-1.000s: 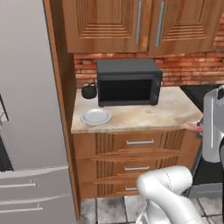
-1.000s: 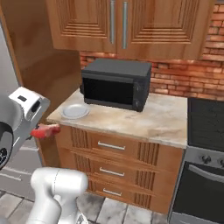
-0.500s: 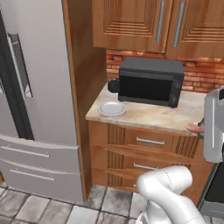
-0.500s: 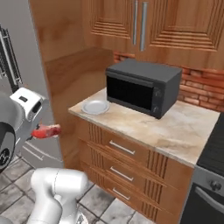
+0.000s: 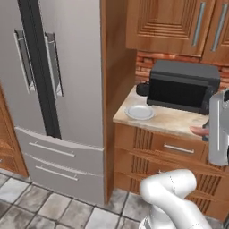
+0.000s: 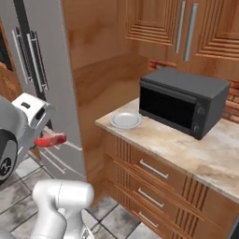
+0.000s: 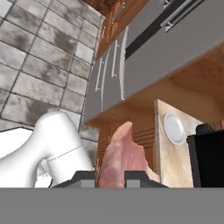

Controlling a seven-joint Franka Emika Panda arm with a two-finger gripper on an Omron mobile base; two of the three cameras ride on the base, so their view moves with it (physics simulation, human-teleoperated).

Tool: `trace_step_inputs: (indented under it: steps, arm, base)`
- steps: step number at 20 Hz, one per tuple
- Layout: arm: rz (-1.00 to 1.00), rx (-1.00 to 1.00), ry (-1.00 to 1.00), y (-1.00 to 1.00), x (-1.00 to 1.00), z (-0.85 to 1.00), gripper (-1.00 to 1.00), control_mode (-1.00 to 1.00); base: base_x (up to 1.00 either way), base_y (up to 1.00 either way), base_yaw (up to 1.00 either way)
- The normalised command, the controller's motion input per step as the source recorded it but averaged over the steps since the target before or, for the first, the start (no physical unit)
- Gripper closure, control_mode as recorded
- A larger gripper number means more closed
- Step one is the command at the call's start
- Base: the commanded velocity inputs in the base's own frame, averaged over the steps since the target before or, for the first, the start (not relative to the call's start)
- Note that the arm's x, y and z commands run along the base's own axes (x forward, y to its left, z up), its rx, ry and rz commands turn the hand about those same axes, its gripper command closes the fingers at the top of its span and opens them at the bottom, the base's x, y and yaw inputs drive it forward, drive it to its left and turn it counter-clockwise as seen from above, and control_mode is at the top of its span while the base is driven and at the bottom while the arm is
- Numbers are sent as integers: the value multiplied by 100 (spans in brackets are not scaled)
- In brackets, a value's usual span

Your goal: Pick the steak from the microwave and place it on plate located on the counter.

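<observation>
The claw is clamped on the steak, holding it out in the air over the floor. To its right sits the plate, well apart, on the worktop beside the shut microwave.

Plate on counter, left of microwave; fridge further left.

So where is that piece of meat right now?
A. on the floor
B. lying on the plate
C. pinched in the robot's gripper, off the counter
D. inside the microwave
C: the steak sits between the gripper's fingertips, while the plate on the counter is bare.
</observation>
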Motion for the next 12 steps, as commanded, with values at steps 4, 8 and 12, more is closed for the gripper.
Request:
trace_step_inputs:
  steps: [4, 8, 12]
  arm:
    - [0, 0, 0, 0, 0, 0, 100, 100]
    - [0, 0, 0, 0, 0, 0, 100, 100]
    - [0, 0, 0, 0, 0, 0, 100, 100]
  base:
    - [67, 0, 14]
    - [85, -24, 8]
    - [94, -19, 7]
